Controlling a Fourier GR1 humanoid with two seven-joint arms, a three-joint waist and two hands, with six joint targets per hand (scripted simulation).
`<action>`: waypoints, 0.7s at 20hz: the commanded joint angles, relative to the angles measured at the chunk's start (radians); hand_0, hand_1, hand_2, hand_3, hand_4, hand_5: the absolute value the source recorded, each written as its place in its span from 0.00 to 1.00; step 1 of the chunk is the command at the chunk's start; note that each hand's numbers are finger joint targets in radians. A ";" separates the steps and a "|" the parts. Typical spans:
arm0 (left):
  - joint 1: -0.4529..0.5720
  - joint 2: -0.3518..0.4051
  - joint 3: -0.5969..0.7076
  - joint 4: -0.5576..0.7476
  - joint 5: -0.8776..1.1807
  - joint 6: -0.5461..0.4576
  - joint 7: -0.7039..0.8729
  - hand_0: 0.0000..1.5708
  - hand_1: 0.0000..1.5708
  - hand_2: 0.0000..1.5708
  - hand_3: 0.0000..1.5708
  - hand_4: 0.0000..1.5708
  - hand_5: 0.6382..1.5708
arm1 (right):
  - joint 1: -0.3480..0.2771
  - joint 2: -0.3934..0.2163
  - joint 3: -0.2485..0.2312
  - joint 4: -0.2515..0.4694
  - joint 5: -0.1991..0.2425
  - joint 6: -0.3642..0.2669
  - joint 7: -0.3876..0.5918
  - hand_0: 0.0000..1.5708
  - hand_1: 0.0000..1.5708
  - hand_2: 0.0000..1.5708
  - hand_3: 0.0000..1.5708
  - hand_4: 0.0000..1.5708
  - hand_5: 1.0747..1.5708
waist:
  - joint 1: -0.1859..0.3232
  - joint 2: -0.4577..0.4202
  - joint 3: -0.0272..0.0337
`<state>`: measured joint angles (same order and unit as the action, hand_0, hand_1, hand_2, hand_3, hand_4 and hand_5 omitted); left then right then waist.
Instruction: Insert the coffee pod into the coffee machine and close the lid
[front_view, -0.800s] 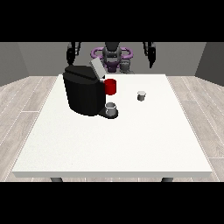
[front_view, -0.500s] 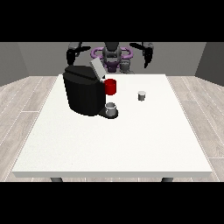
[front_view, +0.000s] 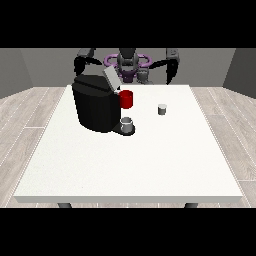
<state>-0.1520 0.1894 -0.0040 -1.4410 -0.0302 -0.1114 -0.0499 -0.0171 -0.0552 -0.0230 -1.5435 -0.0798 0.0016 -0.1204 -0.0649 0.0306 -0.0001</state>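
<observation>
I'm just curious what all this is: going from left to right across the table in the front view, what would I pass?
Black boxy coffee machine → its small red cylindrical pod holder → small grey cylindrical coffee pod, standing apart on the white table.

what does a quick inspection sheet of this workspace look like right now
surface: large white table, flat, bare toward the camera
job's things: black coffee machine at the view's left, its lid raised over its red pod holder; small grey coffee pod standing apart on the table to its right
clutter: grey cup on the machine's base
hands: hand at the view's left and hand at the view's right both behind the table's far edge, holding nothing
cables: nothing seen
surroundings: wood-look floor, grey walls
</observation>
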 joint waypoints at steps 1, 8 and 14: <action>-0.049 0.066 -0.013 0.045 -0.127 0.044 0.041 0.00 0.00 0.00 0.00 0.00 1.00 | -0.060 -0.012 -0.024 0.011 -0.003 -0.003 -0.020 0.00 0.00 0.00 0.00 0.22 1.00 | -0.010 0.048 0.0006; -0.152 0.185 0.055 0.247 -0.193 0.017 -0.041 0.00 0.00 0.00 0.00 0.00 1.00 | -0.051 -0.020 0.009 -0.010 -0.018 0.064 -0.053 0.00 0.00 0.00 0.00 0.25 1.00 | -0.095 0.142 -0.0001; -0.286 0.217 0.037 0.372 -0.327 0.104 -0.015 0.00 0.00 0.00 0.00 0.00 1.00 | -0.134 0.026 0.049 0.019 0.046 0.004 -0.065 0.00 0.00 0.00 0.00 0.31 1.00 | -0.136 0.260 0.0000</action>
<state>-0.3709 0.3856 0.0447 -1.1371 -0.2809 -0.0484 -0.0845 -0.1139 -0.0335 0.0143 -1.5440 -0.0444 0.0034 -0.1859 -0.1787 0.2411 -0.0004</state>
